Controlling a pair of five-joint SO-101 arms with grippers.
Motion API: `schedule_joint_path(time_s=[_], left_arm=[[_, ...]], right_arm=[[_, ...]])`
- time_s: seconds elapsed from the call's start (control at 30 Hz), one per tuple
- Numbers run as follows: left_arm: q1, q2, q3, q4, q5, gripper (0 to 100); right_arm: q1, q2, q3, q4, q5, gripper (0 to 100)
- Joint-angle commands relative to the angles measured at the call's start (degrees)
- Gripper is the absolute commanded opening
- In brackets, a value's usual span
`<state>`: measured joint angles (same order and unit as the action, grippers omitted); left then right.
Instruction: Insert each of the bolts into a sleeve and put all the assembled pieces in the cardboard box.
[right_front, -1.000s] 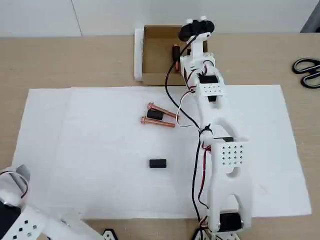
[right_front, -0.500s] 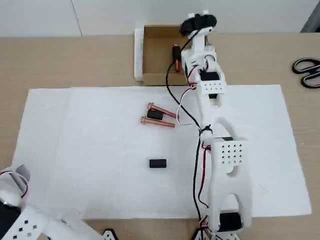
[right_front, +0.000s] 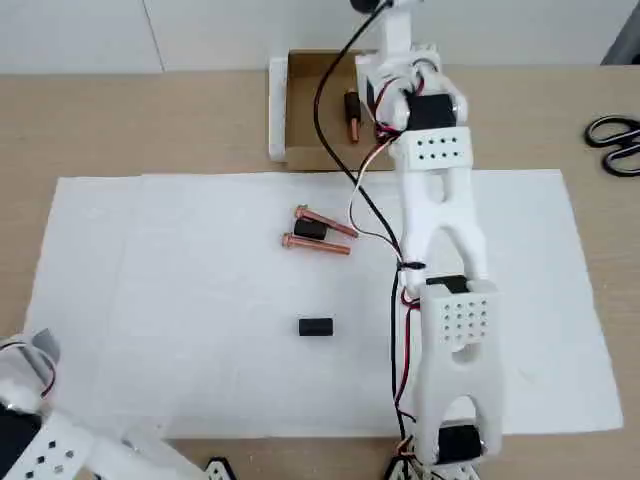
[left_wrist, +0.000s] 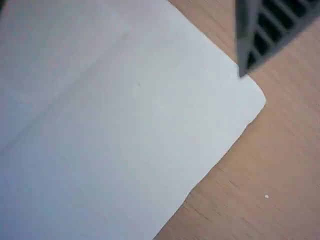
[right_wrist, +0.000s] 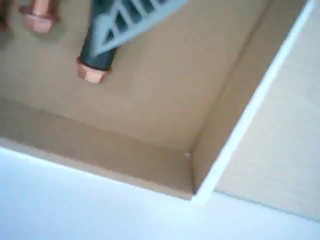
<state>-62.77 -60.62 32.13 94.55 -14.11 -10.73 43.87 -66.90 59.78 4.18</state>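
At least one assembled piece (right_front: 352, 115) lies in the cardboard box (right_front: 312, 95) at upper centre; mid-frame on the white sheet (right_front: 180, 300), two bolts (right_front: 325, 222) and two sleeves (right_front: 315, 326) are unjoined, so some work remains. The right claw (right_wrist: 132, 17) hangs above the box and the left claw (left_wrist: 257, 32) over the sheet's corner; I cannot tell how wide either is

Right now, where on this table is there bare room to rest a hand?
The white sheet is bare left of the bolts and loose sleeve. A second free strip lies right of the outstretched right arm, nearer than the scissors. It is crowded around the bolts, the cardboard box and that arm.
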Motion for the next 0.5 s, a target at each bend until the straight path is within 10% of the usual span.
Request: schedule_joint_path(time_s=[0.0,0.47], left_arm=[[0.09,-0.53,-2.33,0.09,0.18,31],[0.09,-0.53,-2.15,0.18,0.26,31]], right_arm=[[-0.66,-8.04,-6.15,11.47,0.09,21.6],[-0.4,-18.68,-13.01,36.62,0.0,21.6]])
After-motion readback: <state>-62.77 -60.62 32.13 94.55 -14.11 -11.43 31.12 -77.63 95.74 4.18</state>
